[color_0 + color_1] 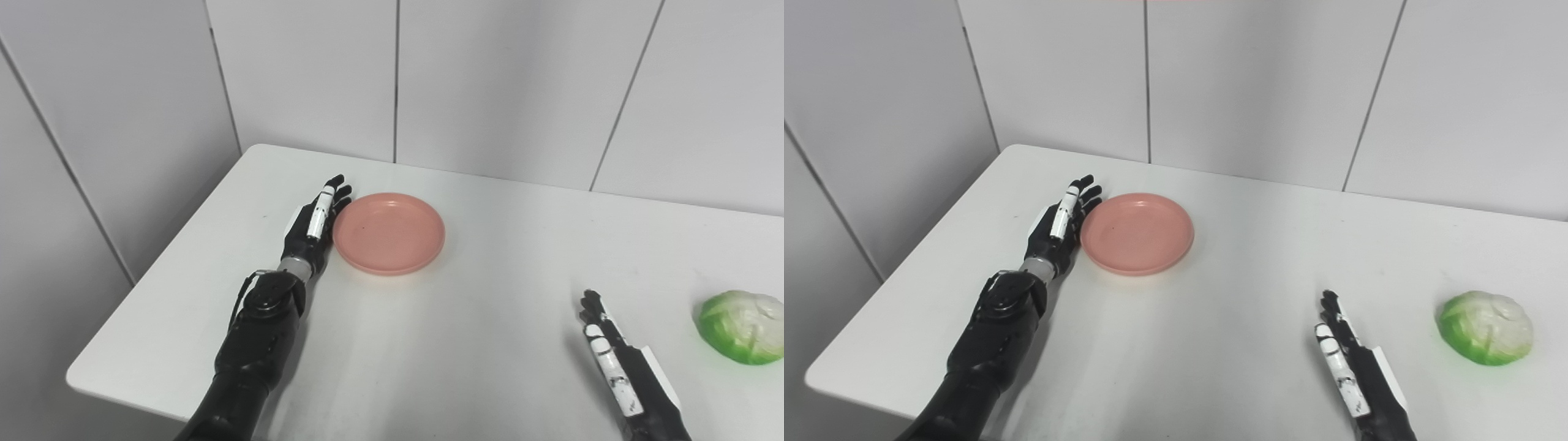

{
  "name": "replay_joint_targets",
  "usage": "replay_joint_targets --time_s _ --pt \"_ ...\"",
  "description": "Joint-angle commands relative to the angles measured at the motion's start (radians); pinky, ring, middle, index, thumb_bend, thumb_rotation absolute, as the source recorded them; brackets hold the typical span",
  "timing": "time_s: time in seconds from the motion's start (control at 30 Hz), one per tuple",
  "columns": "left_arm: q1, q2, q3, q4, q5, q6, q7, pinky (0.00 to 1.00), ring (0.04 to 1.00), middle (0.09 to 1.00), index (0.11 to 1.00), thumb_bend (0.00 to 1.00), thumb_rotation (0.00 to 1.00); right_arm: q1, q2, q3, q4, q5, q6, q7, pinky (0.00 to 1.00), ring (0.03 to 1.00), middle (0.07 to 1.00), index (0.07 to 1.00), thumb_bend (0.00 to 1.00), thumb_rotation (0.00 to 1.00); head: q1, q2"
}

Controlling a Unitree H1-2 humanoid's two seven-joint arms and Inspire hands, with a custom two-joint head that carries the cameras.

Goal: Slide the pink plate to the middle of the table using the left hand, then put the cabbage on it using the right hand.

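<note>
My left robot hand [313,228], fingers spread flat against the pink plate's [389,233] left rim, must push it rightward to mid-table [490,343]; my right robot hand [618,361] waits open beside the cabbage [742,326].

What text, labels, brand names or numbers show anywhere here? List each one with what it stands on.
None can be read.
Pink plate: plain, no print.
Cabbage: no sticker or label.
Left hand and right hand: white panels with small dark marks, too small to read as text.
Table and wall: blank.
</note>
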Motion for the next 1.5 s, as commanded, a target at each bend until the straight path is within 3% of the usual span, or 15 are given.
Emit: replay_joint_targets --time_s 0.0,0.43,0.77,1.47 --pt "0.020 -0.037 -0.044 -0.034 -0.007 0.083 -0.073 0.96 0.946 0.942 0.925 0.34 1.00 -0.013 0.010 0.019 0.007 -0.016 -0.003 0.008 1.00 1.000 1.000 1.000 0.30 1.00 -0.015 0.005" --pt "0.101 -0.065 -0.086 -0.191 -0.017 0.202 -0.095 0.96 0.953 0.955 0.944 0.31 1.00 -0.017 0.032 0.025 0.010 -0.041 0.014 -0.007 1.00 1.000 1.000 1.000 0.33 1.00 -0.116 0.026" --pt "0.173 -0.078 -0.117 -0.277 -0.030 0.201 -0.141 0.95 0.944 0.950 0.940 0.33 1.00 -0.018 0.048 0.031 0.019 -0.055 0.013 -0.016 1.00 1.000 1.000 1.000 0.36 1.00 -0.188 0.035" --pt "0.325 -0.093 -0.162 -0.412 -0.036 0.206 -0.187 0.94 0.929 0.929 0.918 0.40 1.00 -0.029 0.068 0.032 0.011 -0.066 0.029 -0.032 1.00 1.000 1.000 1.000 0.35 1.00 -0.233 0.075"
